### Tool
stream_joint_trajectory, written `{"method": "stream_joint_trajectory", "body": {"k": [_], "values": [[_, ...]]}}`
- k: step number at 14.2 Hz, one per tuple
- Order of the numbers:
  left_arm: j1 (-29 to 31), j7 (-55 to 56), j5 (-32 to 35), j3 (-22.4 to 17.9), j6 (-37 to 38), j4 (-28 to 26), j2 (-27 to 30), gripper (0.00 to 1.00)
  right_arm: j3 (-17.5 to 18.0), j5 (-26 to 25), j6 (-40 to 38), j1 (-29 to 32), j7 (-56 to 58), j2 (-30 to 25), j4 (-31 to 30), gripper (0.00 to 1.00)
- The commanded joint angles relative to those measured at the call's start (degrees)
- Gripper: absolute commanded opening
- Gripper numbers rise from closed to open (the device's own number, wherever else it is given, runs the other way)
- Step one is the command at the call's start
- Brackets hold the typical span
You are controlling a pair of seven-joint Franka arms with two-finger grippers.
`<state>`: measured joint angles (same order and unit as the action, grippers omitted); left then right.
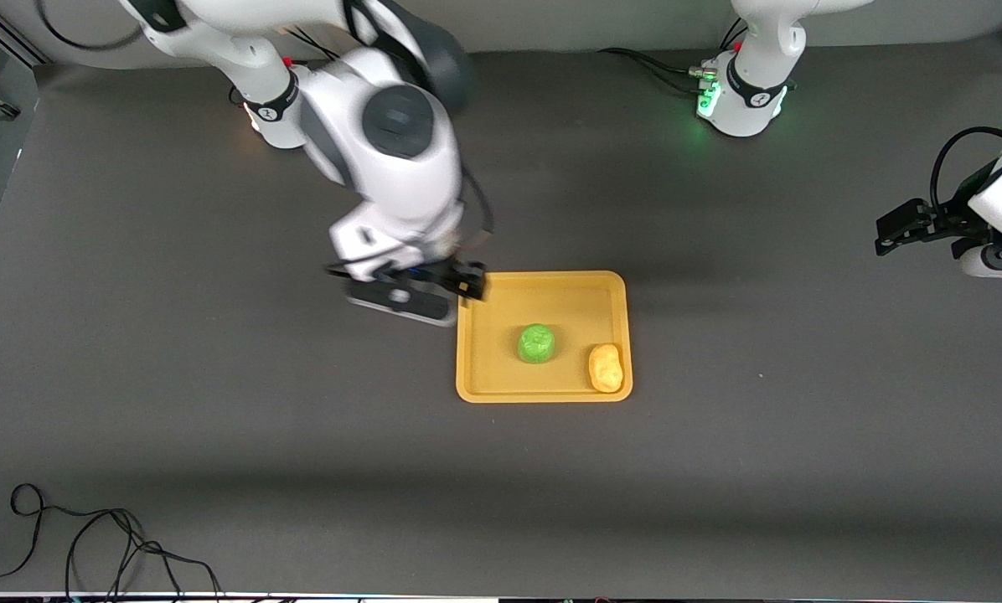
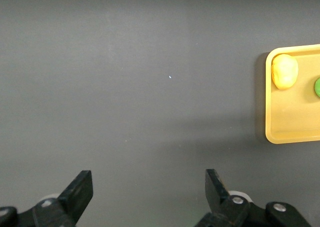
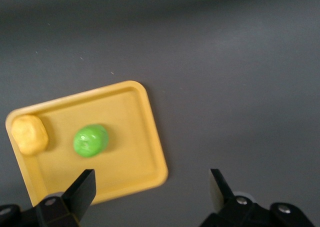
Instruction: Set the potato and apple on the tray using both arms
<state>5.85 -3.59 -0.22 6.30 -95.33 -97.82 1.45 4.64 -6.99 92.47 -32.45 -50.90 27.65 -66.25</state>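
The yellow-orange tray (image 1: pixel 488 381) lies mid-table. The green apple (image 1: pixel 536 343) sits on it near its middle. The tan potato (image 1: pixel 606 368) lies on it at the corner toward the left arm's end, nearest the front camera. My right gripper (image 1: pixel 434 289) is open and empty, up over the tray's corner toward the right arm's end. In the right wrist view (image 3: pixel 150 184) the tray (image 3: pixel 145 137), apple (image 3: pixel 90 140) and potato (image 3: pixel 29 134) show. My left gripper (image 1: pixel 903 230) is open and empty, waiting at the left arm's end of the table (image 2: pixel 149 187); its view shows the tray (image 2: pixel 280 122), potato (image 2: pixel 284 71) and apple (image 2: pixel 317 87).
A dark grey mat (image 1: pixel 216 419) covers the table. A black cable (image 1: pixel 90 544) coils at the table's near edge toward the right arm's end. The left arm's green-lit base (image 1: pixel 740 96) stands at the back.
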Motion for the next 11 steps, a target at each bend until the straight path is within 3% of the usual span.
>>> {"method": "stream_joint_trajectory", "body": {"k": [1,5,8,11], "values": [[-0.75,1.13,0.13,-0.15,-0.04,-0.44,0.75,1.00,0.37,3.30,1.04,7.98,11.92,-14.78,-16.07,1.00],[-0.66,1.04,0.13,-0.23,-0.65,-0.79,0.66,1.00,1.25,7.61,0.00,22.66,30.64,-24.20,-23.12,1.00],[-0.31,1.04,0.57,-0.23,-1.09,-1.24,0.57,1.00,2.48,7.61,-3.26,33.03,40.41,-26.15,-23.40,1.00],[-0.22,1.13,0.57,-0.23,-1.18,-1.15,0.31,1.00,1.70,7.43,-3.53,39.03,49.47,-26.33,-23.14,1.00]]}}
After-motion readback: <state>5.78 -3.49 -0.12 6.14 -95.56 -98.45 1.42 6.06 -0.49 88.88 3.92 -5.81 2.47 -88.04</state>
